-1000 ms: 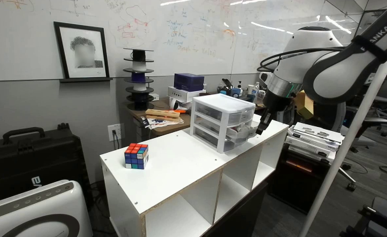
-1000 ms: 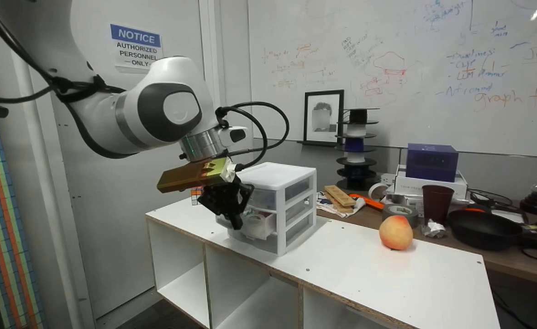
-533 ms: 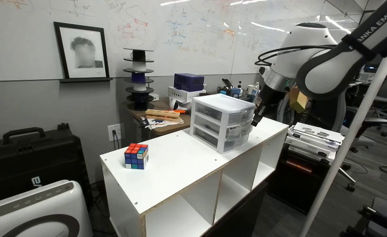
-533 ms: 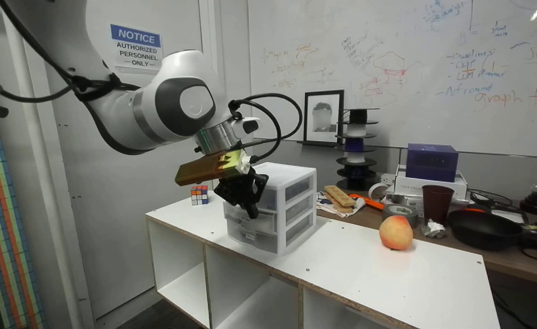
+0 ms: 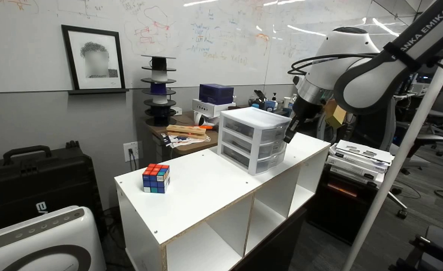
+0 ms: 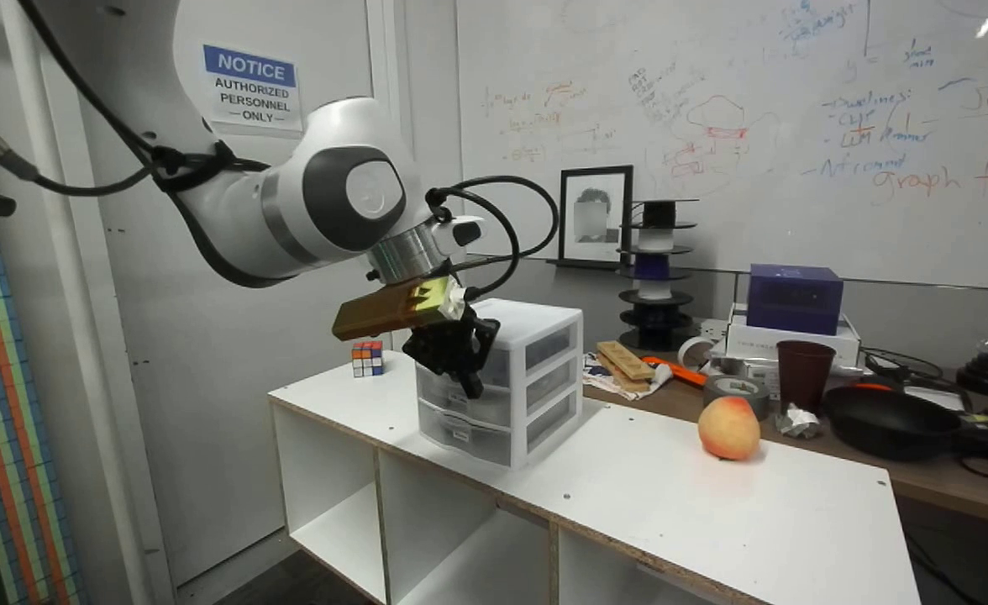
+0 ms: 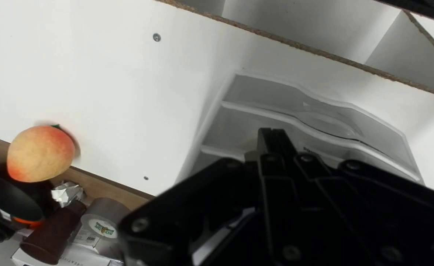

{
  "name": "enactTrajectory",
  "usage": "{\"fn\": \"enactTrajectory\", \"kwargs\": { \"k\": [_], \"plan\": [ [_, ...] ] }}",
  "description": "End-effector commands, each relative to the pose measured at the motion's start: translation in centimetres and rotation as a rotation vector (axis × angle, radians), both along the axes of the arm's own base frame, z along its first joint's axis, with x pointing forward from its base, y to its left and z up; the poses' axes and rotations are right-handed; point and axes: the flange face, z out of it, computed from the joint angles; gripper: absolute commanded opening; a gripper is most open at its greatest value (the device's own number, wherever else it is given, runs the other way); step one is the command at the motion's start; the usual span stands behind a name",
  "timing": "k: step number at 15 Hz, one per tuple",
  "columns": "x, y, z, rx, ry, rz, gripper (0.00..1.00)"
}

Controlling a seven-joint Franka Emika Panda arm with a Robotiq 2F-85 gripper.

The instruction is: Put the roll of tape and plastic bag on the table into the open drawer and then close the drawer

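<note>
The small white translucent drawer unit (image 5: 259, 116) stands on the white table (image 5: 191, 192). Its middle drawer (image 6: 494, 409) looks pushed in, about flush with the drawers above and below. My gripper (image 5: 287, 139) is shut and empty. In an exterior view its fingertips (image 6: 471, 391) are at the front of the middle drawer. In the wrist view the closed fingertips (image 7: 271, 132) sit over that drawer front (image 7: 235, 123); I cannot tell if they touch. The roll of tape and plastic bag do not show clearly; the drawer fronts and gripper hide the inside.
A Rubik's cube (image 5: 156, 178) is on the table at one end. A peach (image 6: 728, 428) is on the table on the other side of the unit. The dark desk behind holds a grey tape roll (image 6: 736, 391), a maroon cup (image 6: 803, 374) and a black pan (image 6: 889, 424).
The middle drawer stood out with plastic and other contents showing; it has slid into the unit. My shut gripper moved toward the unit along with it.
</note>
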Motion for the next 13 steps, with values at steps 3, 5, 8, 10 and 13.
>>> {"fn": "enactTrajectory", "kwargs": {
  "k": [3,5,8,10,13],
  "plan": [
    [-0.9,0.7,-0.2,-0.009,0.052,0.010,0.07],
    [-3.3,1.7,-0.8,-0.014,0.211,0.021,0.33],
    [-3.3,1.7,-2.5,-0.012,0.280,0.000,0.43],
    [-3.7,2.1,-2.5,-0.011,0.300,0.004,0.34],
    [-3.6,1.7,-2.9,-0.010,0.304,-0.004,0.44]
  ]
}}
